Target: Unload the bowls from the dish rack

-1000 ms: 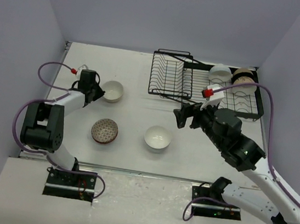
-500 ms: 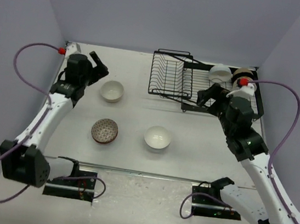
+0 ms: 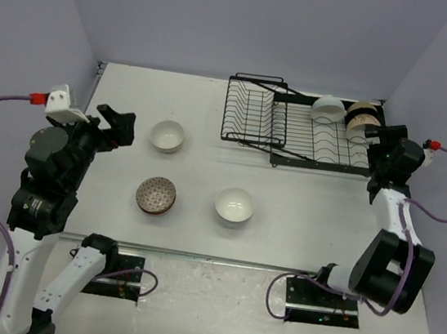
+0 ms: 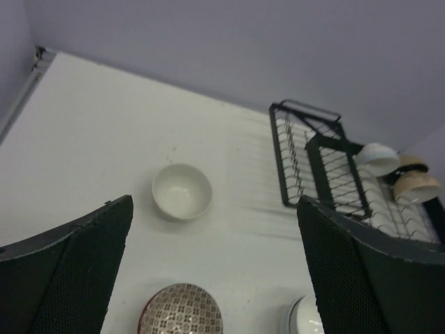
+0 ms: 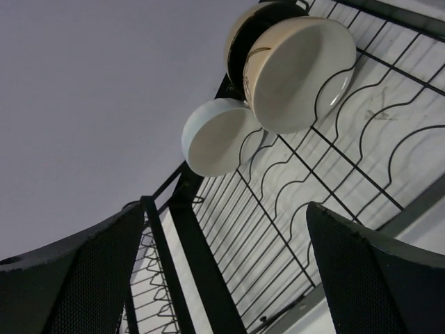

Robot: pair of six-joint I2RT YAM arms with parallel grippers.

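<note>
While a white bowl and a beige bowl lean side by side in the rack's far corner and three others sit on the table, right fingers and left fingers gape wide, empty. Pulling one could topple its neighbour. Whatever nests behind the beige bowl is unclear.

1. Your right gripper hangs with jaws spread at the right end of the dish rack, and the right wall is close behind it.
2. The rack's flat wire section gives you a bare run up to the white racked bowl and the beige bowl, which lean side by side in the far corner.
3. The slotted basket walls off the rack's left side.
4. On the table, the cream bowl, patterned bowl and near white bowl sit well apart, with lanes between them.
</note>
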